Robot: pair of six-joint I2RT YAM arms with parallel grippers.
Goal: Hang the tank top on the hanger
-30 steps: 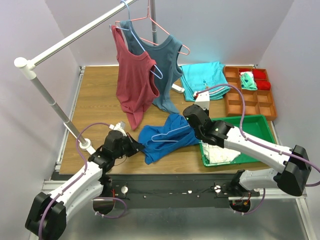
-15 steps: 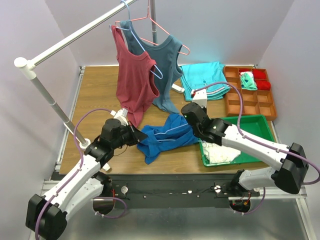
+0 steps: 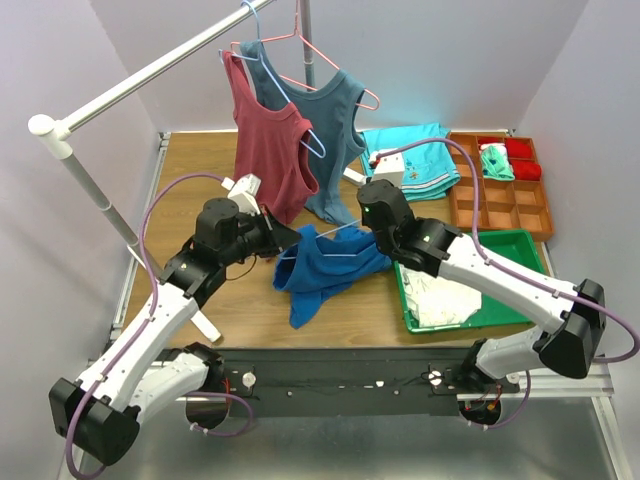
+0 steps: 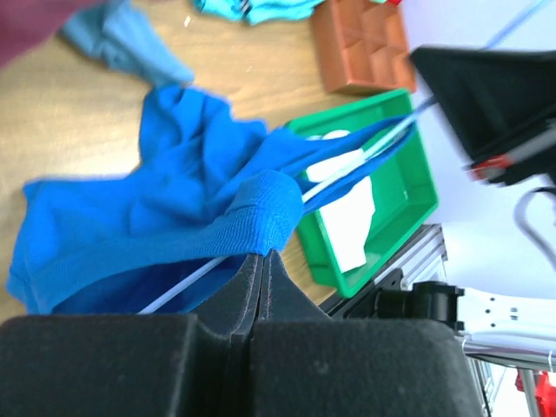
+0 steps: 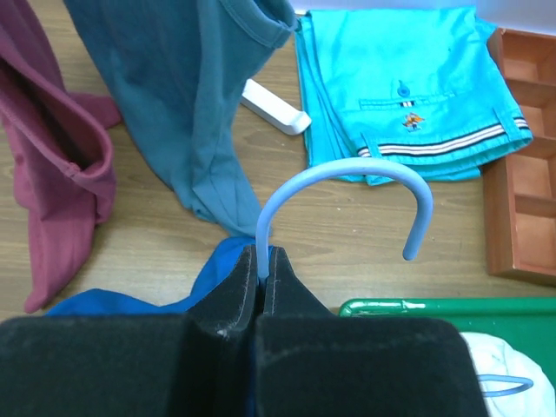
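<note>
The royal-blue tank top (image 3: 325,265) hangs bunched with its lower end on the table, stretched between my two grippers; it also shows in the left wrist view (image 4: 174,208). The light-blue hanger (image 3: 335,235) runs through it, its wire (image 4: 347,165) emerging from the fabric. My right gripper (image 3: 372,222) is shut on the stem of the hanger's hook (image 5: 347,187). My left gripper (image 3: 278,238) is shut on the tank top's hemmed edge (image 4: 256,221) at its left end.
A maroon top (image 3: 265,160) and a teal-grey top (image 3: 325,125) hang on a white rail (image 3: 150,75) just behind. Folded turquoise shorts (image 3: 410,160), an orange compartment tray (image 3: 500,195) and a green bin (image 3: 500,250) with white cloth lie to the right.
Both grippers have risen and moved back toward the rail, lifting the tank top's upper part and the hanger off the table. The left arm has swung up.
</note>
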